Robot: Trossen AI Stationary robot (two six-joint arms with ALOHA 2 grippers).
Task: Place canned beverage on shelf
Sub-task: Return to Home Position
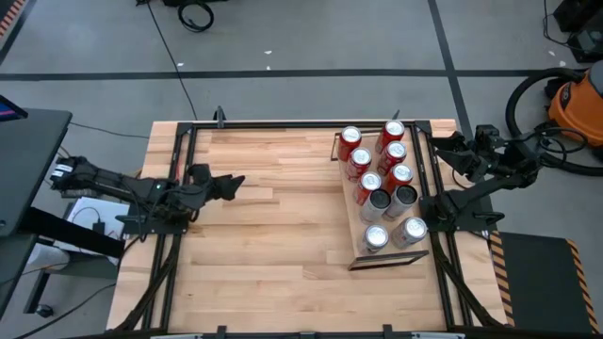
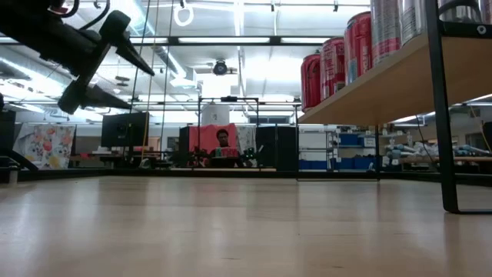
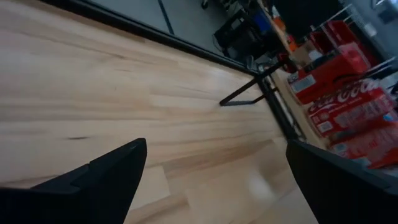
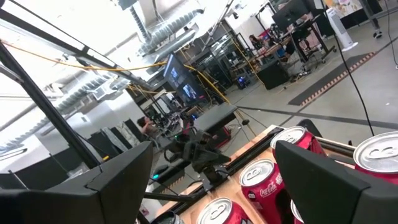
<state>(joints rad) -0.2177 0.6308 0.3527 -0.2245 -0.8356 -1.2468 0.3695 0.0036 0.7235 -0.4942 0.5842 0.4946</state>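
The shelf (image 1: 356, 218) is a light-wood board raised on a dark frame at the table's right side; in the low view it (image 2: 384, 85) stands well above the tabletop. Several red cans (image 1: 358, 162) and silver cans (image 1: 377, 201) stand upright on it. My left gripper (image 1: 234, 183) hovers open above the table's left part, pointing toward the shelf, with nothing between its fingers (image 3: 106, 180). My right gripper (image 1: 441, 146) waits open at the shelf's far right corner, beside the red cans (image 4: 261, 177), touching none.
Black metal rails (image 1: 283, 123) frame the plank tabletop (image 1: 273, 235). The shelf's dark leg (image 2: 440, 115) stands on the table at the right. Bare wood lies between my left gripper and the shelf. A person sits far behind the table in the low view.
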